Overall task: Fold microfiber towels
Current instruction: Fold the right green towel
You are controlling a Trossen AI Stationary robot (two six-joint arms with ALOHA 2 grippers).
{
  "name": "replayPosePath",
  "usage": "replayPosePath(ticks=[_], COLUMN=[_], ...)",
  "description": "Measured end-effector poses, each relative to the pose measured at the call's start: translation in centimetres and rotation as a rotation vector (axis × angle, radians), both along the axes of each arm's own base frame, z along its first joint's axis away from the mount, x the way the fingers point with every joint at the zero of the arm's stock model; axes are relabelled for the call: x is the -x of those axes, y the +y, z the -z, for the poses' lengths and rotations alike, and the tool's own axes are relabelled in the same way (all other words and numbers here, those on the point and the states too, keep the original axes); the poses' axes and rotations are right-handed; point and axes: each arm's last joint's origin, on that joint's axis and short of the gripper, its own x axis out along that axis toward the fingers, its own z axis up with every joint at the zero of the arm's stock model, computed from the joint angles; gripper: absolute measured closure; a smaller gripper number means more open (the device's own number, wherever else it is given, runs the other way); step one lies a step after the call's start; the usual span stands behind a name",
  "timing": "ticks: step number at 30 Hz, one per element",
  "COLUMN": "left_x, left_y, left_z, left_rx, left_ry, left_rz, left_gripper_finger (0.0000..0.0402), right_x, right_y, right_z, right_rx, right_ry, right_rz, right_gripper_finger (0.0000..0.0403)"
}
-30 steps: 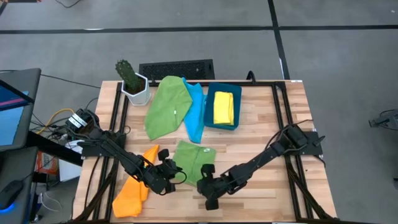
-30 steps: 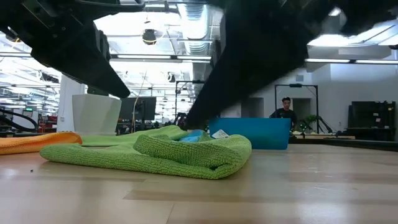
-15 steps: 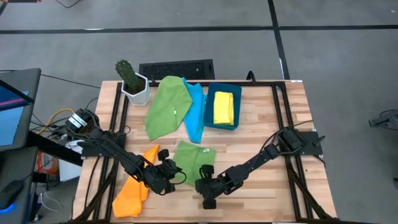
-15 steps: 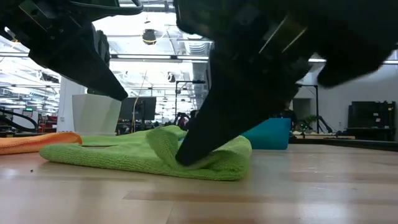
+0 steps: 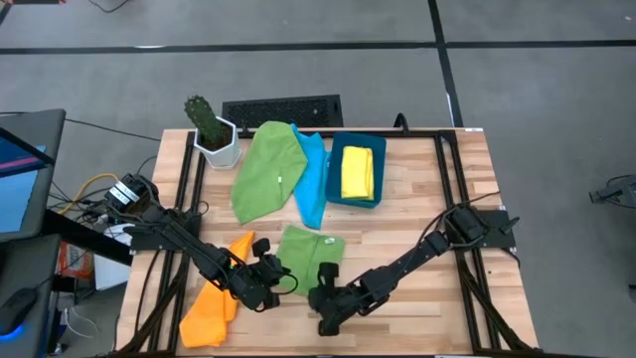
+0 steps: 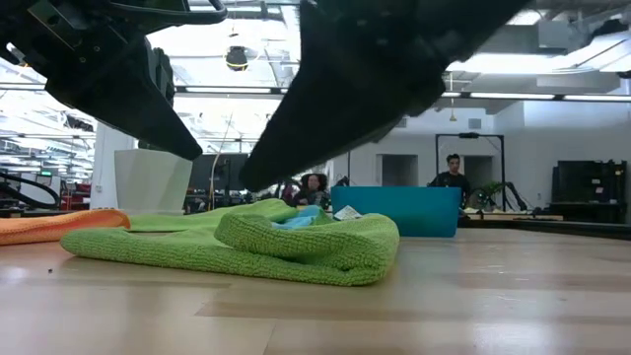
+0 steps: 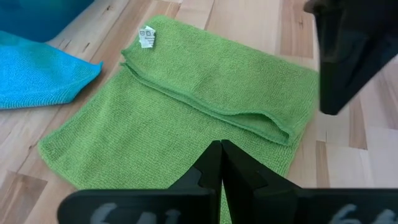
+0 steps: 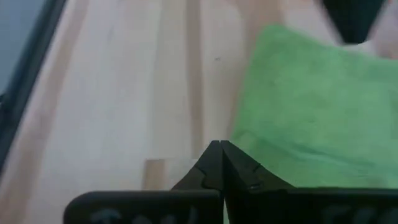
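On the wooden table (image 5: 417,199), a half-folded green microfiber towel (image 5: 306,257) lies in the front center, just right of an orange towel (image 5: 214,303) and between the two grippers. The left tool (image 5: 288,282) is closed and empty at its left border. The right tool (image 5: 325,320) is closed, holding nothing, just beside its front corner.

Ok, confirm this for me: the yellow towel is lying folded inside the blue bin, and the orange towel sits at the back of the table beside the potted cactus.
Not quite. The yellow towel does lie folded in the blue bin, but the orange towel is at the front left of the table, under the left arm, far from the potted cactus. The high view shows it.
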Motion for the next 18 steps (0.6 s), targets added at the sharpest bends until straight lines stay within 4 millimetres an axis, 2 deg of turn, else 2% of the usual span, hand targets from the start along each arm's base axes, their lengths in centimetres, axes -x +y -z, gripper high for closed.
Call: replayPosePath(ticks=[10, 18], left_x=[0.0, 0.0], left_y=[0.0, 0.0], left_z=[0.0, 0.0], left_rx=[0.0, -0.001], left_ry=[0.0, -0.001], left_rz=[0.0, -0.001], left_gripper_finger=[0.0401, 0.0401], right_x=[-0.6, -0.3], right_y=[-2.2, -2.0], right_z=[1.0, 1.7], right_rx=[0.013, -0.053], right_ry=[0.018, 0.011], right_rz=[0.058, 0.007], right_gripper_finger=[0.0374, 0.0384])
